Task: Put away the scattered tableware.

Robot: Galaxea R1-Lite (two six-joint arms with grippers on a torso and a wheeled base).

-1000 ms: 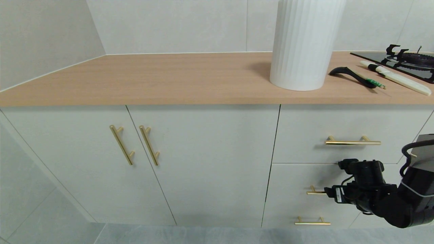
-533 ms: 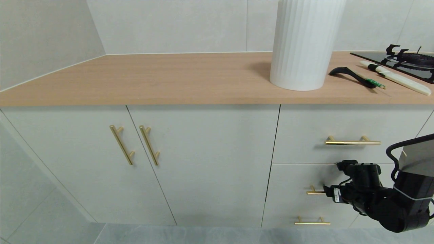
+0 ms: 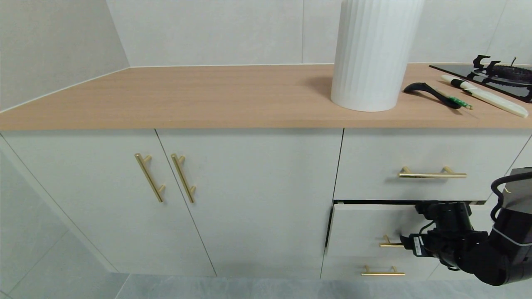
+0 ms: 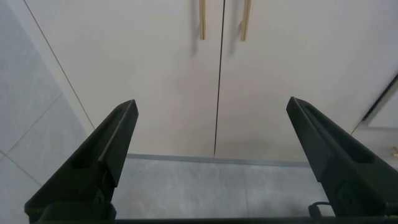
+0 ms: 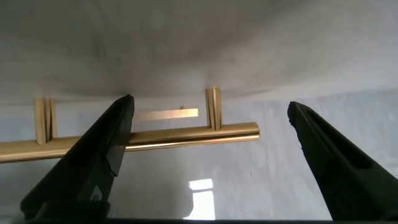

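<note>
**Middle drawer now slightly ajar**

The middle drawer (image 3: 361, 226) has slid out a little. The right gripper (image 3: 404, 241) sits at its brass handle (image 3: 388, 245), fingers spread, not clamped. The left gripper (image 4: 211, 109) hangs open by the cupboard doors. Best to pull straight and level so the handle cannot slip. Farther back, a black-handled utensil (image 3: 432, 93) and a white knife (image 3: 484, 94) lie on the counter (image 3: 208, 95).

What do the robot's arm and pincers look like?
The right arm is rounded, glossy black, grey higher up, with a looping black cable and a small white label. The left gripper and right gripper each have two flat, dark, tapering jaws.
</note>
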